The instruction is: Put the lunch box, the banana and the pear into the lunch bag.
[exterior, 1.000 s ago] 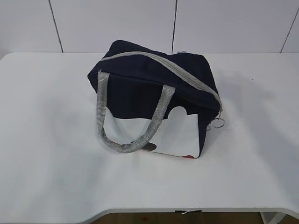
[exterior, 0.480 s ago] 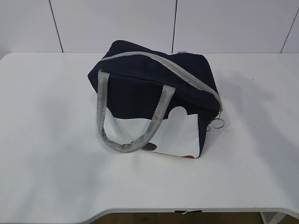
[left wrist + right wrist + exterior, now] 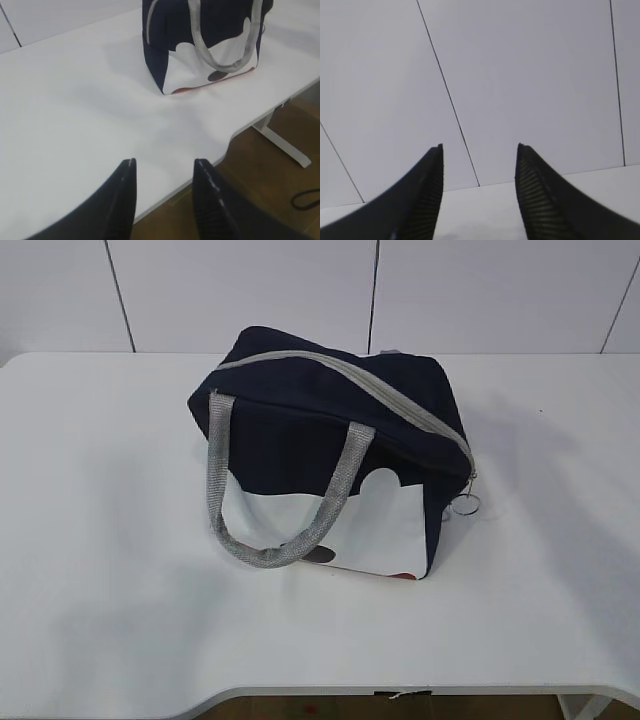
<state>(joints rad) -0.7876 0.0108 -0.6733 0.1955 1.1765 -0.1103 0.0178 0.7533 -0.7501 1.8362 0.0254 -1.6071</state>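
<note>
The navy lunch bag (image 3: 330, 455) with white lower panels stands in the middle of the white table (image 3: 100, 540), its grey zipper run shut along the top and the ring pull (image 3: 468, 504) hanging at its right end. The left wrist view also shows the lunch bag (image 3: 200, 45), far ahead of my open left gripper (image 3: 164, 162), which hovers over the table's front edge with nothing between its fingers. My right gripper (image 3: 479, 147) is open and empty, facing the back wall. Neither arm shows in the exterior view. The lunch box, the banana and the pear are out of view.
A grey webbing handle (image 3: 275, 510) droops over the bag's front. A panelled white wall (image 3: 300, 290) stands behind the table. Below the front edge are a wooden floor (image 3: 260, 200) and a white table foot (image 3: 282, 145).
</note>
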